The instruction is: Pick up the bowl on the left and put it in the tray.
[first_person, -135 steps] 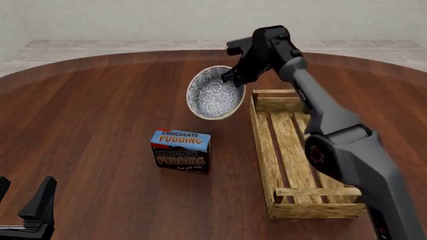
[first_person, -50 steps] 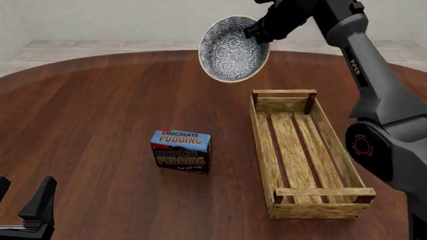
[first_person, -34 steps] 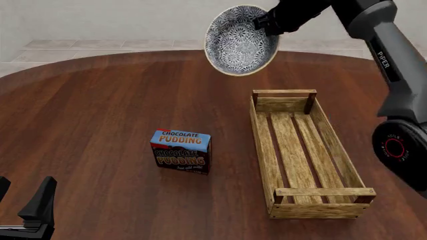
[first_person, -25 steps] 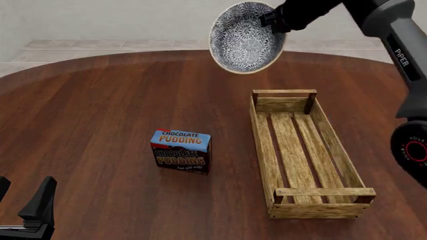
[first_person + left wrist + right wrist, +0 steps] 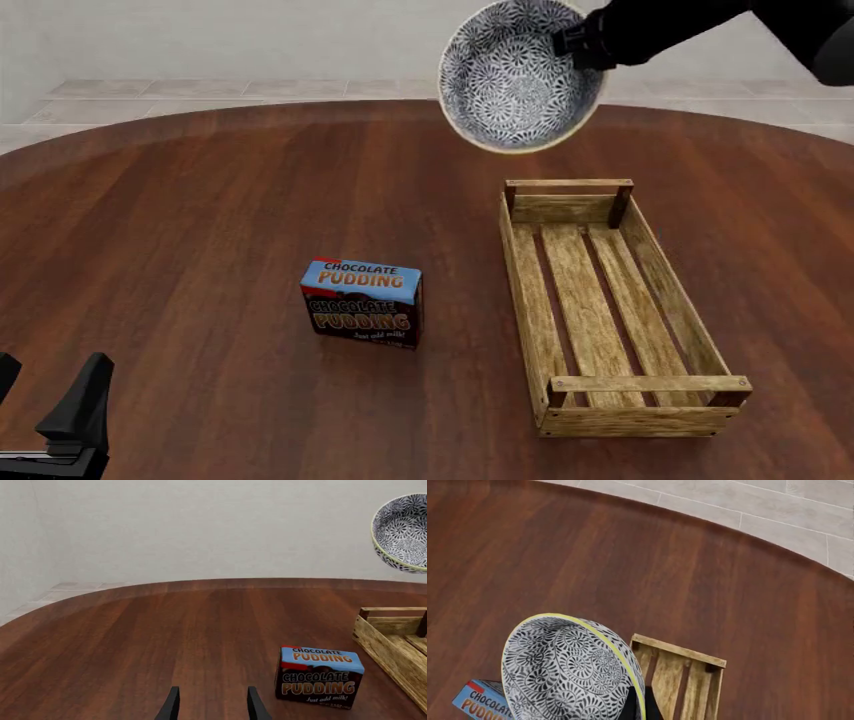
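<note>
The blue-and-white patterned bowl (image 5: 514,80) hangs high in the air, tilted on edge with its inside facing the front camera. It is above the left side of the tray (image 5: 531,300). My right gripper (image 5: 571,42) is shut on the bowl's rim. In the right wrist view the bowl (image 5: 570,670) fills the near field, with my right gripper (image 5: 638,706) pinching its cream rim and the tray (image 5: 678,652) below. My left gripper (image 5: 47,398) rests open and empty at the near left edge. The left wrist view shows the bowl (image 5: 404,532) and my left gripper (image 5: 212,707).
A chocolate pudding box (image 5: 363,302) stands upright on the dark wooden table, left of the tray. It also shows in the wrist views: pudding box (image 5: 320,677), pudding box (image 5: 482,703). The tray (image 5: 385,643) holds nothing. Pale tiled floor lies beyond the round table edge.
My right arm has lifted the bowl well off the table and carried it to the right, toward the space above the tray. The left arm has stayed still.
</note>
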You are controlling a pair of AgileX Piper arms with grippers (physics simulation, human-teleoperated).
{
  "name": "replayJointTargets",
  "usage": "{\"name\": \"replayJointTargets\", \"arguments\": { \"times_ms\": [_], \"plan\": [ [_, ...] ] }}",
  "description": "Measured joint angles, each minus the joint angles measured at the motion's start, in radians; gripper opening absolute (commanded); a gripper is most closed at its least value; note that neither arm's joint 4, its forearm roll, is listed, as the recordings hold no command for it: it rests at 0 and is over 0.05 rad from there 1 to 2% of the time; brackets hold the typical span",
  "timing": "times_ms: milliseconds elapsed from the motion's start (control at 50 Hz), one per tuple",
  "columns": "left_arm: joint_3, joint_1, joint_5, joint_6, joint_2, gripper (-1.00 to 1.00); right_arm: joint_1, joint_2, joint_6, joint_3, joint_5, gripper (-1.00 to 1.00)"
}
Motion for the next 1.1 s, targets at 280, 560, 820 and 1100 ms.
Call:
{"name": "replayJointTargets", "arguments": {
  "times_ms": [280, 560, 820, 1100],
  "plan": [
    [0.000, 0.000, 0.000, 0.000, 0.000, 1.00, -0.006, -0.073, 0.027, 0.123, -0.051, -1.00],
    [0.000, 0.000, 0.000, 0.000, 0.000, 1.00, -0.037, -0.159, 0.031, 0.268, -0.115, -1.00],
    [0.000, 0.000, 0.000, 0.000, 0.000, 1.00, -0.060, -0.212, 0.026, 0.385, -0.170, -1.00],
    [0.000, 0.000, 0.000, 0.000, 0.000, 1.00, -0.076, -0.251, 0.032, 0.492, -0.233, -1.00]
  ]
}}
